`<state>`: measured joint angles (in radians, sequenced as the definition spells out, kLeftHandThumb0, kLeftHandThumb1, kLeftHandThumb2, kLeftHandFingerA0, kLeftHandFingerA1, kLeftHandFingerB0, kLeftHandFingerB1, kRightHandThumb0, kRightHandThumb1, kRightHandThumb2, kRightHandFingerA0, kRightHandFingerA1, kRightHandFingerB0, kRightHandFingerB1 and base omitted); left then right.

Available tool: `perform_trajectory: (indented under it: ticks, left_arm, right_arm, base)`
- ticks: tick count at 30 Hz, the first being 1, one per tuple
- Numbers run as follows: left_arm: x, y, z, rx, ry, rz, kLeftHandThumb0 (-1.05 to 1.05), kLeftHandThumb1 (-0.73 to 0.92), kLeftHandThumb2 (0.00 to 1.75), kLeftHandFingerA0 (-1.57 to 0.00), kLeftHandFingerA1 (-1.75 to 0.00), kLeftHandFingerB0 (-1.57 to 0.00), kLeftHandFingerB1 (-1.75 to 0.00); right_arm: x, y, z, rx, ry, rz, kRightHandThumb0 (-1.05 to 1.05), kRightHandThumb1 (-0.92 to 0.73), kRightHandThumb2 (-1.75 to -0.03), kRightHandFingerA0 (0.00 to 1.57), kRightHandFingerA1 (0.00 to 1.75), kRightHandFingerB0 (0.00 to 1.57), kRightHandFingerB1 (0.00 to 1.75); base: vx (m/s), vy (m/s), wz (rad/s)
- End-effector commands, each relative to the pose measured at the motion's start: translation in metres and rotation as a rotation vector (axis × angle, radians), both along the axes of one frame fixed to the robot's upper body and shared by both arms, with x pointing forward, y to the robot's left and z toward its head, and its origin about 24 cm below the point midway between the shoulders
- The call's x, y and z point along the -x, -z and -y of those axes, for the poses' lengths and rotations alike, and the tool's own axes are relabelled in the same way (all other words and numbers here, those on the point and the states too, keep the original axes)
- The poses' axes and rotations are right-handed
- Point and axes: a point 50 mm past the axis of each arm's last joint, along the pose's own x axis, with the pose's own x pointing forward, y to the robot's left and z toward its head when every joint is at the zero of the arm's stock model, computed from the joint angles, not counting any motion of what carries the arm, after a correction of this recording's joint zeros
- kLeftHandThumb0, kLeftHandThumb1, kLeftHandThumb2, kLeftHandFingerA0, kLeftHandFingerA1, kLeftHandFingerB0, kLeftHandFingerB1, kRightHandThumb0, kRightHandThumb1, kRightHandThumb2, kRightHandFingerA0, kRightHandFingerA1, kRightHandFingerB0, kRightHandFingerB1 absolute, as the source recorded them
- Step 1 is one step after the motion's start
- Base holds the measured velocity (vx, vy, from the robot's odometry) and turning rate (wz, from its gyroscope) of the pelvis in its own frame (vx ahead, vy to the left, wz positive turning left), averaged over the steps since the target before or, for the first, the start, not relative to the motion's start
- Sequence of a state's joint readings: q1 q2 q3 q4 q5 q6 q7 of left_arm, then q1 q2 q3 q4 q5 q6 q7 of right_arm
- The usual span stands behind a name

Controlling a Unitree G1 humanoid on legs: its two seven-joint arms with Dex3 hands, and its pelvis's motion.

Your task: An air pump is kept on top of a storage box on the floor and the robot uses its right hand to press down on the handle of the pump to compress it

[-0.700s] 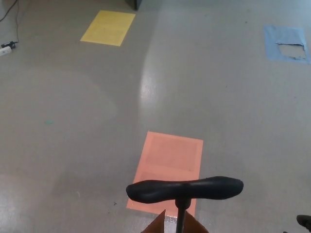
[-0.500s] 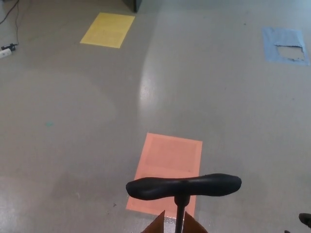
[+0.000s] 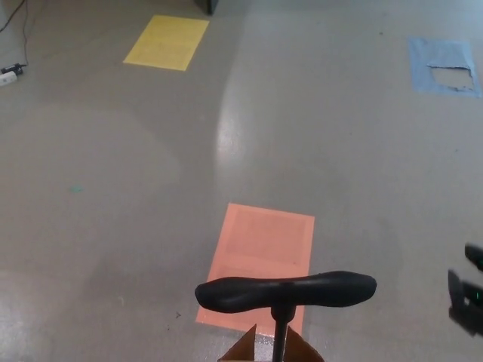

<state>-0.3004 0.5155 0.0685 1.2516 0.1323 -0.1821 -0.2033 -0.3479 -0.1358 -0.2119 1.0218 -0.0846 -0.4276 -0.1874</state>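
One black, T-shaped plastic pump handle (image 3: 286, 291) stands low in the middle of the head view, its thin dark shaft (image 3: 280, 335) dropping to the brown flaps of a cardboard storage box (image 3: 245, 348) at the bottom edge; the pump body itself is out of view. The handle looks rigid and smooth, with thicker rounded ends — it will likely resist a push with springy air pressure, and the tall shaft may tip on the light box if pressed off-centre. The best place to bear down is probably the middle of the bar, directly over the shaft. At the right edge only a sliver of the robot's black right hand (image 3: 469, 298) shows, well apart from the handle and touching nothing visible — whether its fingers are apart or together I cannot tell. The left hand is not in view.
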Motion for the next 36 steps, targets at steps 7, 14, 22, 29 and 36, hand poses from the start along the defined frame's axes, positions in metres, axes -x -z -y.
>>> perform_trajectory:
  ticks: [7,14,22,29,36]
  left_arm:
    - [-0.038,-0.031,0.013,-0.059,0.157,0.196,-0.60,0.89,0.66,-0.22,-0.33,-0.15,-0.28]
    - [-0.044,-0.037,0.012,-0.075,0.159,0.207,-0.31,0.63,1.13,-0.01,-0.48,-0.01,-0.47]
    - [-0.043,-0.034,0.013,-0.070,0.168,0.181,-0.32,0.64,1.14,0.00,-0.48,0.00,-0.47]
    - [-0.041,-0.030,0.015,-0.074,0.180,0.176,-0.31,0.64,1.14,0.00,-0.48,0.00,-0.47]
    - [-0.039,-0.028,0.015,-0.073,0.177,0.162,-0.32,0.63,1.13,0.00,-0.47,0.00,-0.47]
  right_arm:
    - [0.025,-0.224,0.009,0.033,-0.155,1.015,-0.66,-0.81,-0.65,0.33,0.32,0.26,0.29]
    - [0.059,-0.327,-0.021,0.233,-0.496,1.177,-0.79,-0.70,-1.00,0.09,0.40,0.05,0.37]
    - [0.070,-0.383,-0.072,0.411,-0.870,1.154,-0.90,-0.75,-1.09,0.09,0.19,0.09,0.22]
    - [0.064,-0.395,-0.111,0.556,-1.049,1.097,-0.91,-0.83,-1.19,0.00,0.11,0.00,0.11]
    - [0.062,-0.389,-0.144,0.667,-1.138,1.025,-0.94,-0.85,-1.18,0.07,0.12,0.07,0.11]
  base:
    - [0.00,0.000,0.00]
    - [0.00,0.000,0.00]
    - [0.00,0.000,0.00]
    - [0.00,0.000,0.00]
    - [0.00,0.000,0.00]
